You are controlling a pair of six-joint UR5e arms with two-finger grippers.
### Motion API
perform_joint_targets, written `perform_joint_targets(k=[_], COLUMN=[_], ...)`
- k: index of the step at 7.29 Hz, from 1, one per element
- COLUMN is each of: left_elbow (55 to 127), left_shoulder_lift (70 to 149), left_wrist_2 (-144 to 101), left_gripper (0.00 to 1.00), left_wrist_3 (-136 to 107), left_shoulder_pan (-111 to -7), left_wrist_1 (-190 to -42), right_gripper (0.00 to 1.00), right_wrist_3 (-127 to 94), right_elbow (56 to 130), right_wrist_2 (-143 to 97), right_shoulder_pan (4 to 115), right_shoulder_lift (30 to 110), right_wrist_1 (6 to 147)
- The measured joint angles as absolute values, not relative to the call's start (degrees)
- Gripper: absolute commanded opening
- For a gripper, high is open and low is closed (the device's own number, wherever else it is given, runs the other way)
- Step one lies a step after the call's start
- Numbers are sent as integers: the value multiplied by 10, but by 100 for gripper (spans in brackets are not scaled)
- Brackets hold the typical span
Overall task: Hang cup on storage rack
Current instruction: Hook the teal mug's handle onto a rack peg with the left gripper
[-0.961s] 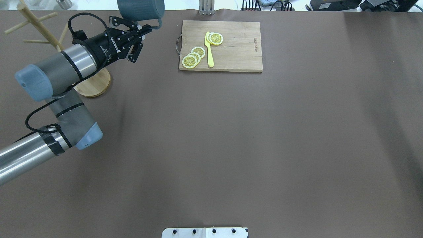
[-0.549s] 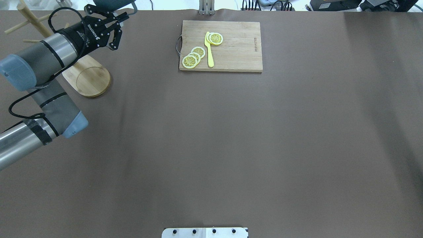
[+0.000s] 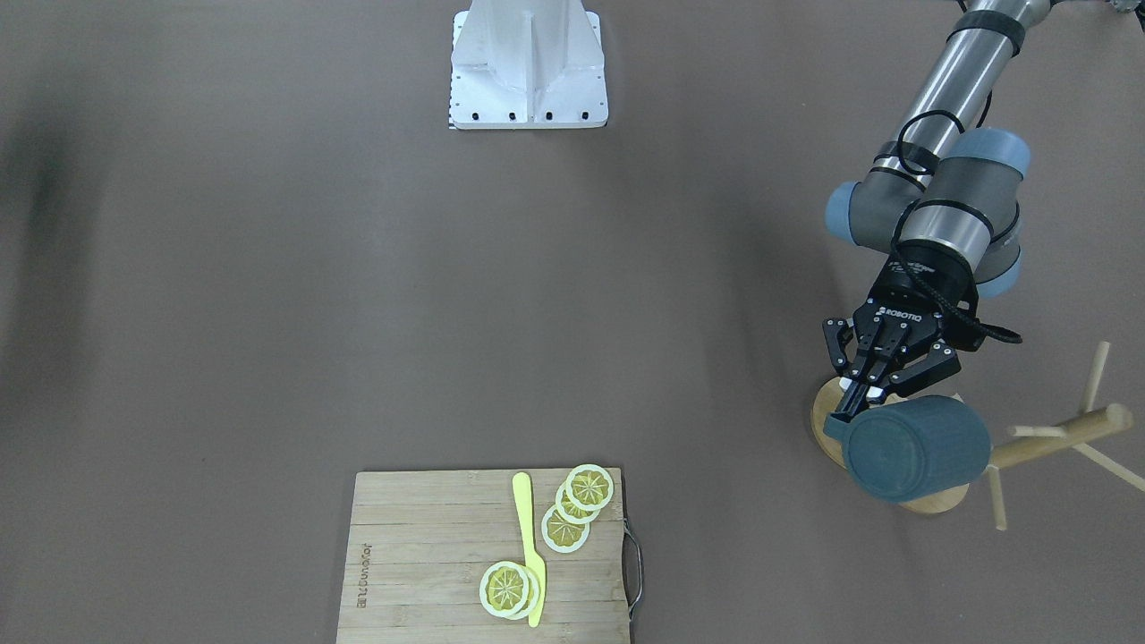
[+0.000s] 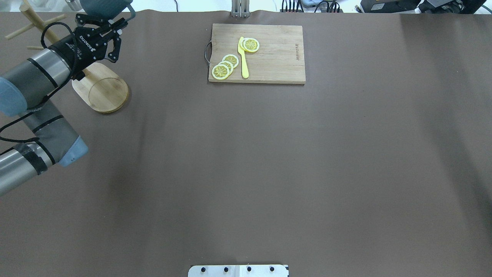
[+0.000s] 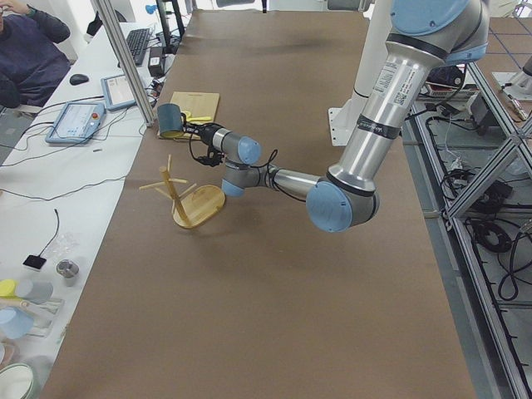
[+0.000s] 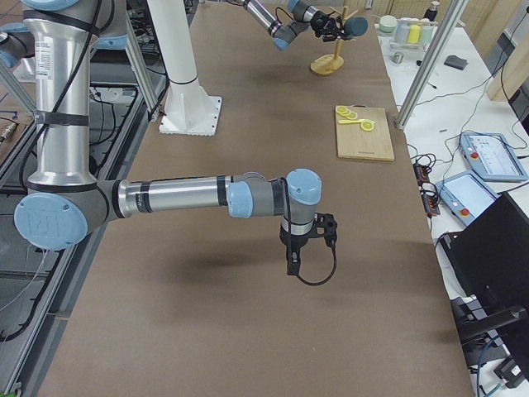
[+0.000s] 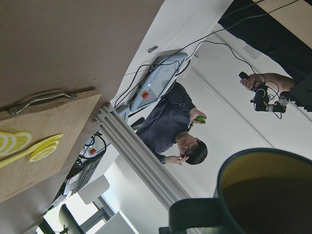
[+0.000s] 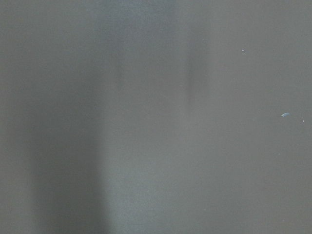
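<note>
Over the tabletop (image 3: 447, 268), near the post of the storage rack (image 3: 1064, 436), I am holding the cup (image 3: 917, 447) up in the air on its side, not yet on any peg, with my left tool (image 3: 852, 407) pinched shut on it at the handle (image 7: 195, 217). To do this step well, I am judging that I should be turning the handle's loop to face one thin peg (image 3: 1097, 374), sliding in slowly along that peg's line so I am not tipping the light rack, and opening only once the loop is resting on the wood
</note>
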State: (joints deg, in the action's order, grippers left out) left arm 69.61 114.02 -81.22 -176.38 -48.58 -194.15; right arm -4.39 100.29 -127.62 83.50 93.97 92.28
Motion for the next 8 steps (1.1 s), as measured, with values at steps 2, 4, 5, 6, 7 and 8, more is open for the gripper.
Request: perform_joint_targets(k=[2, 4, 5, 6, 7, 8], left_elbow=[667, 653, 647, 644, 641, 634], left_shoulder_lift=[1128, 1121, 1115, 1109, 1105, 1103], left_wrist_2=[-803, -800, -799, -799, -799, -799], left_gripper=[0, 0, 0, 0, 0, 0], left_wrist_3=[-1778, -1780, -1781, -1781, -1781, -1780], left_shoulder_pan=[-486, -486, -487, -488, -489, -491], left_wrist_1=[-1993, -2024, -2042, -2055, -2061, -2066], right_gripper=[100, 100, 100, 100, 100, 100], right_wrist_3=[-44, -44, -44, -44, -44, -44], right_elbow=[1003, 1003, 1003, 1003, 1003, 1003], right_wrist_2=[-1276, -1275, -1275, -1275, -1275, -1275], right_shoulder_pan=[835, 835, 835, 835, 835, 835], right_shoulder_lift=[939, 939, 938, 937, 937, 936], right_wrist_1=[923, 923, 922, 923, 923, 922])
